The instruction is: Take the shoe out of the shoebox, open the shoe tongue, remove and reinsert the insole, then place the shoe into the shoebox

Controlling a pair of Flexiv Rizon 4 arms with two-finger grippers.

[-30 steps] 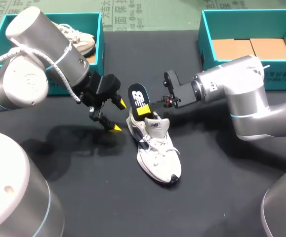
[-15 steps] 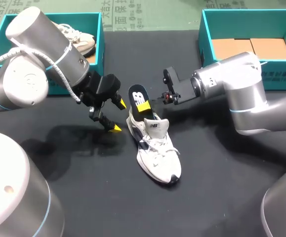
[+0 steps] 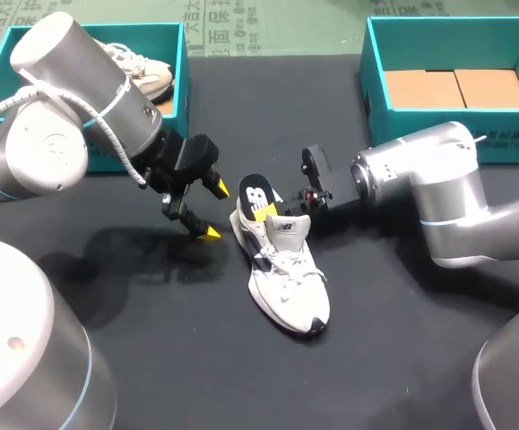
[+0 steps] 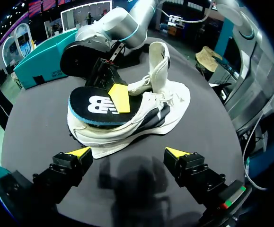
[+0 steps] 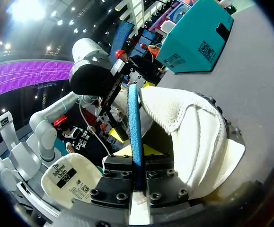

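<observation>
- The shoe (image 3: pixel 286 278), white with dark trim, rests on its sole in the middle of the surface (image 3: pixel 402 340), toe toward the near edge and heel toward the far edge.
- Its tongue (image 3: pixel 288 228) stands upright, pulled away from the laces.
- The insole (image 3: pixel 257 195), dark on top with a blue edge, slants out over the heel, its lower end inside the shoe's opening.
- The right tool (image 3: pixel 272 213) grips the insole: seen from the right wrist, the insole (image 5: pixel 135 137) stands edge-on, pinched from both sides, and one yellow finger (image 4: pixel 120 97) lies flat on its top face.
- The left tool (image 3: pixel 212 210) hangs just beside the heel on its left, wide open, holding nothing; from its wrist, the shoe (image 4: pixel 141 118) lies ahead of the spread tips, apart from them.
- The left box (image 3: pixel 183 81), teal, sits at the far left corner and holds a second shoe (image 3: pixel 138 67).
- The right box (image 3: pixel 376 72), also teal, sits at the far right corner with brown cardboard (image 3: pixel 456 88) lining its floor.
</observation>
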